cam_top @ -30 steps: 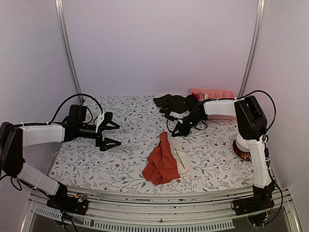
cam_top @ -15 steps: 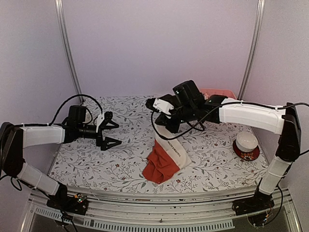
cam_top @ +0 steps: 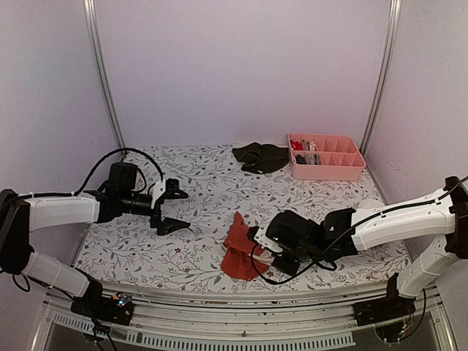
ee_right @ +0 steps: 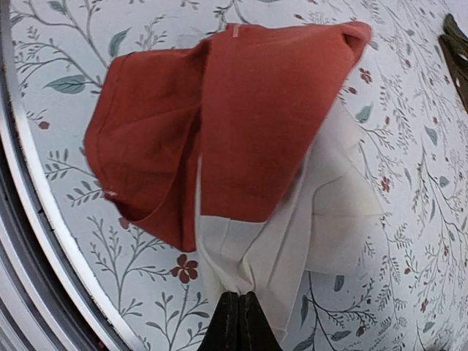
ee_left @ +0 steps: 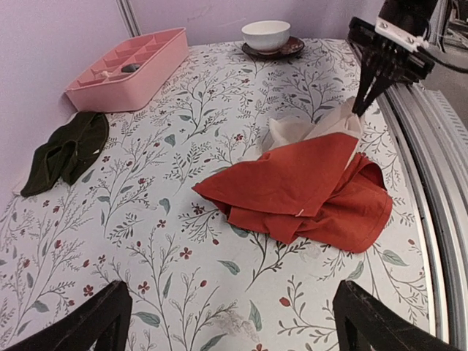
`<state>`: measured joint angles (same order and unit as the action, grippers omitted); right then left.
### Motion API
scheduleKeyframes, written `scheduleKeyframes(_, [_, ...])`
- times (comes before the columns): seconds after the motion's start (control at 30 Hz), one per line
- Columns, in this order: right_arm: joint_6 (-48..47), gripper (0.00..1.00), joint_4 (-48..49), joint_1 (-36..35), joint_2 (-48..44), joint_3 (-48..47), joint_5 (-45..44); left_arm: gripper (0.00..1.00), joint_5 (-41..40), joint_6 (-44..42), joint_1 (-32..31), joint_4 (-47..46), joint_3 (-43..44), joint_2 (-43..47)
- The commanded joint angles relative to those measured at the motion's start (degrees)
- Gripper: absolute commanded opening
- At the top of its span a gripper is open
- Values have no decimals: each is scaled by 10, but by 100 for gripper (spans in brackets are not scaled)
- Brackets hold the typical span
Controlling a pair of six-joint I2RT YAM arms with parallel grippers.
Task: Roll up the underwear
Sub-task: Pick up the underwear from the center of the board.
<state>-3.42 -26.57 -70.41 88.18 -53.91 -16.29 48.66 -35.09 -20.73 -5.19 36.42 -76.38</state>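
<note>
Floral-printed cloth covers the counter (cam_top: 146, 248), which is closed in by pale lilac walls. Close to its near edge, about the middle, a rust-red cloth garment (ee_right: 241, 124) lies loosely folded and rumpled, its whitish band sticking out from under the red on the right. The right arm's fingers (ee_right: 238, 314) are pressed together on a bunched edge of that whitish fabric, low over the counter at the right of the pile. The left arm's fingers (ee_left: 84, 325) are spread wide apart and hold nothing, well to the left of the pile and pointed toward it. A dark olive-black cloth garment (cam_top: 261, 156) sits crumpled at the far side, just left of a pink plastic divided tray (cam_top: 351, 170).

Nothing is rolled yet. The step in hand looks like folding the red-and-white garment: the right arm has it by its whitish edge. Next, the garment probably needs folding further and then rolling up. The free left arm could help fold and roll it.
</note>
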Motion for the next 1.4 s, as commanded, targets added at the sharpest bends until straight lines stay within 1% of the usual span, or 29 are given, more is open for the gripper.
scheduleKeyframes(0.0, [97,2,13,4,-38,-6,-130,98,-79,-37,-61,7,4,-16])
scheduleKeyframes(0.1, [115,2,-10,7,-20,-32,-196,98,-172,-47,-115,-25,1,-39])
scheduleKeyframes(0.17, [144,2,-32,13,-10,-42,-235,98,-222,-57,-141,-52,0,-54])
scheduleKeyframes(0.27, [192,2,-50,32,-17,-37,-277,99,-268,-62,-158,-82,13,-83])
scheduleKeyframes(0.33, [216,2,-41,47,-33,-21,-276,98,-288,-61,-164,-88,35,-105])
scheduleKeyframes(0.47, [210,2,-13,60,-65,8,-264,99,-326,-76,-190,-106,67,-138])
scheduleKeyframes(0.6, [224,2,-10,79,-72,20,-263,98,-402,-114,-229,-138,86,-172])
scheduleKeyframes(0.73, [239,2,0,101,-65,30,-255,98,-439,-140,-266,-144,103,-195])
scheduleKeyframes(0.83, [242,2,4,106,-57,32,-253,98,-451,-151,-291,-125,128,-206])
scheduleKeyframes(0.97, [242,2,13,107,-50,34,-246,95,-445,-154,-320,-61,184,-227])
scheduleKeyframes(1.03, [240,2,19,107,-47,37,-240,91,-451,-150,-329,-39,207,-242])
scheduleKeyframes(1.17, [230,2,28,106,-42,41,-233,82,-461,-137,-326,-18,245,-278])
scheduleKeyframes(1.27, [229,2,29,107,-41,41,-231,79,-429,-150,-326,20,259,-293])
scheduleKeyframes(1.37, [230,2,30,106,-42,41,-232,75,-397,-166,-329,17,250,-288])
